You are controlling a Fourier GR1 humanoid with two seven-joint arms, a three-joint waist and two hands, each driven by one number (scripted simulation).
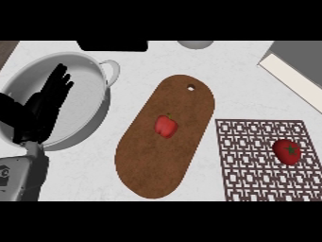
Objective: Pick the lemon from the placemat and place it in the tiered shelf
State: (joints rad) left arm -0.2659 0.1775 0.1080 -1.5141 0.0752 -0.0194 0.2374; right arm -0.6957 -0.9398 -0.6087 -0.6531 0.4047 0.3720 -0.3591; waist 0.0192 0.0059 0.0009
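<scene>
Head view, tomato (286, 151) on placemat (261, 165), well apart from left robot hand (41, 111), perhaps open

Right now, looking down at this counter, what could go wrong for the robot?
1. The placemat holds a red tomato, not a yellow lemon, so it might pick the wrong thing.
2. A red pepper on the cutting board looks similar and could be mistaken for it.
3. The open left hand is over the pot, far from the placemat; the right hand is out of view.
</scene>
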